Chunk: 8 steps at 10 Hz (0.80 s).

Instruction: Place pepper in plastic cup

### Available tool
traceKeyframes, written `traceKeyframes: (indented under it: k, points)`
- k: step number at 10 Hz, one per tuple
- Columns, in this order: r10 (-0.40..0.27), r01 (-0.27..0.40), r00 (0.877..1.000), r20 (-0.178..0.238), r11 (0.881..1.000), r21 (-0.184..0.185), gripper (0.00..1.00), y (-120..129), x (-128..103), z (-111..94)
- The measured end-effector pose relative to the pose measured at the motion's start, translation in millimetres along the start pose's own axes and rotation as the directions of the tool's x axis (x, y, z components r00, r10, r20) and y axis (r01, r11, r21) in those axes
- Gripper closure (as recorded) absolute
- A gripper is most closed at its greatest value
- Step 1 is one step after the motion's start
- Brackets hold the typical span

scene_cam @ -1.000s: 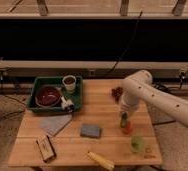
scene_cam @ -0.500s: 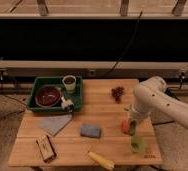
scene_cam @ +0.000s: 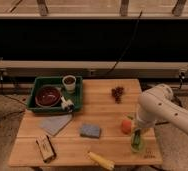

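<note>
Lower right of the frame: the gripper (scene_cam: 136, 134) hangs directly over the plastic cup (scene_cam: 137, 145) near the table (scene_cam: 102, 112) edge, the pepper (scene_cam: 136, 138) upright at the cup's mouth — orange fruit (scene_cam: 126, 126) just left, tray (scene_cam: 56, 91) upper left.

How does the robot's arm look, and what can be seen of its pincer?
The arm is white or off-white, with thick, smooth, rounded segments and a bulging joint. No cables show on it, just a row of small dark dots. It narrows towards the pincer, which is over the plastic cup near the table's front right corner; it appears darker than the arm.
</note>
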Motion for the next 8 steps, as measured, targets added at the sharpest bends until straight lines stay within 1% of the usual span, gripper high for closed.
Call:
traceKeyframes:
  k: [1, 2, 3, 4, 5, 6, 8]
  points:
    - [0.004, -0.004, 1.000, 0.006, 1.000, -0.006, 1.00, 5, -3, 3]
    - [0.011, -0.011, 1.000, 0.014, 1.000, -0.012, 0.96, 9, -5, 5]
    - [0.019, -0.018, 1.000, 0.021, 1.000, -0.016, 0.86, 13, -6, 7]
    - [0.022, -0.022, 0.999, 0.026, 1.000, -0.018, 0.78, 14, -8, 9]
    - [0.025, -0.024, 0.999, 0.033, 1.000, -0.019, 0.65, 16, -11, 9]
    - [0.024, -0.023, 0.999, 0.036, 1.000, -0.019, 0.61, 16, -12, 9]
    - [0.002, -0.001, 0.999, 0.045, 1.000, -0.012, 0.35, 17, -24, 7]
